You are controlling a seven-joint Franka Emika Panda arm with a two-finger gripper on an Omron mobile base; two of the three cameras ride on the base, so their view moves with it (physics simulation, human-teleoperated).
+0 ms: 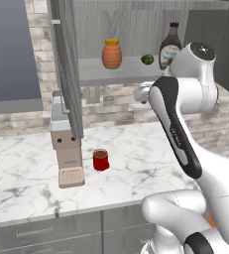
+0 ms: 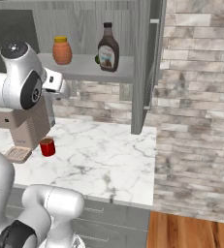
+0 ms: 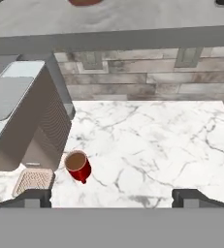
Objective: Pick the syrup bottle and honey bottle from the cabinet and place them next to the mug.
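**A:** Where are the two bottles?

**B:** Both stand upright on the shelf of the cabinet (image 1: 136,74). The honey bottle (image 1: 112,54) is toward the open cabinet door (image 1: 69,74); the syrup bottle (image 1: 169,47) is at the shelf's other end. A small green round fruit (image 1: 147,59) sits between them, just beside the syrup bottle and well apart from the honey bottle.

**A:** And the mug?

**B:** The mug (image 1: 101,159) stands upright on the marble counter (image 1: 136,154), below the cabinet shelf and just beside the drip tray of the coffee machine (image 1: 66,149). From the hand camera it (image 3: 78,166) shows its dark inside, with the machine (image 3: 26,121) close alongside.

**A:** What is the gripper doing?

**B:** The gripper (image 3: 111,197) has its jaws spread wide with nothing between them; one finger tip (image 3: 33,197) sits far from the other. It hangs below the cabinet shelf, looking down at the counter (image 3: 152,140) and the mug. In the base views the arm's wrist (image 2: 55,85) is just under the shelf's front edge, beneath the honey bottle (image 2: 62,50) in the right view and close by the syrup bottle (image 2: 108,48) in the left view.
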